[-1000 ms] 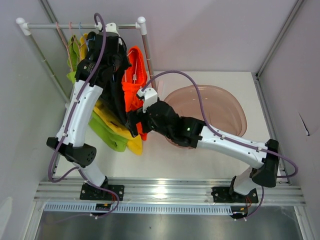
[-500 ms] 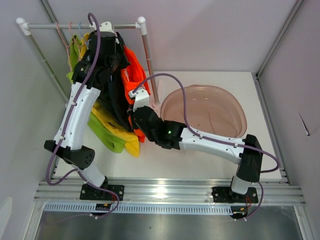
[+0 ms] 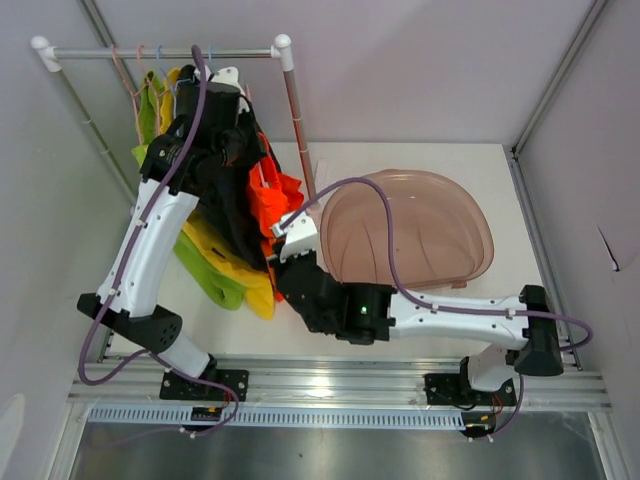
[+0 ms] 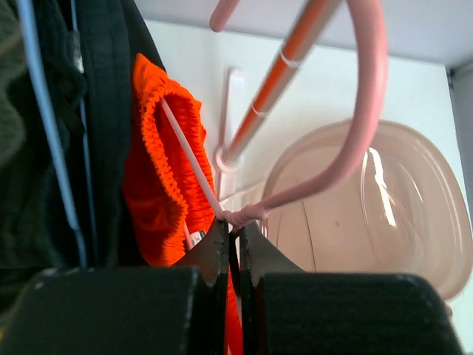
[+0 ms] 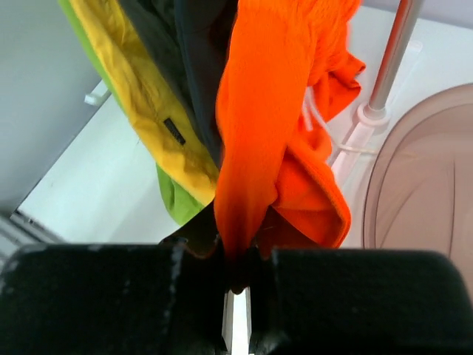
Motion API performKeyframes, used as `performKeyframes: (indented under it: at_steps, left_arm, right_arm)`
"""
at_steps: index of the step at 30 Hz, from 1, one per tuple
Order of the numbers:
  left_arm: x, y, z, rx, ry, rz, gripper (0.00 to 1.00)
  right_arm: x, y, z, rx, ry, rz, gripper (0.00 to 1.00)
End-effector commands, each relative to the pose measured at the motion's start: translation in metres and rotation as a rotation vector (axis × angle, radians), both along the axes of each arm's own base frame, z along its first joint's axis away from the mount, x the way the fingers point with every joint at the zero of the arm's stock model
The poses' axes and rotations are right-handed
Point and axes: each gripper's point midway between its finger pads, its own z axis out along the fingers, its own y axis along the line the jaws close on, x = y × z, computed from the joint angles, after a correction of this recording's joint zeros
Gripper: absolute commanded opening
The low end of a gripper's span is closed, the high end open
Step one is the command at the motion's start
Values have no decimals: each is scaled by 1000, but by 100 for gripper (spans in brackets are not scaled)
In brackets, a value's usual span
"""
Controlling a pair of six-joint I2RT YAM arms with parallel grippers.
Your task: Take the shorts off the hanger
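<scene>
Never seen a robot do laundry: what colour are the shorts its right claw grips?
Orange; the orange shorts show best in the right wrist view.

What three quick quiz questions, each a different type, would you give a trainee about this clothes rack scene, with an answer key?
1. True or false: the right jaws are closed on the orange shorts.
2. What do the left jaws pinch? A the pink hanger; B a towel; C a bottle.
3. Fill the gap: the brown tub stands on the robot's ____ side of the rack.
Key: 1 true; 2 A; 3 right.
</scene>
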Motion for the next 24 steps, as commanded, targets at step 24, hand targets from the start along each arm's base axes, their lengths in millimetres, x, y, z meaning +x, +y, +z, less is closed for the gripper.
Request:
performKeyframes:
  at_steps: [24]
  left_arm:
    - [-11,19,105,-159,-288,-32,0]
  right_arm:
    - [-4,-33,-17,63,55,-82,0]
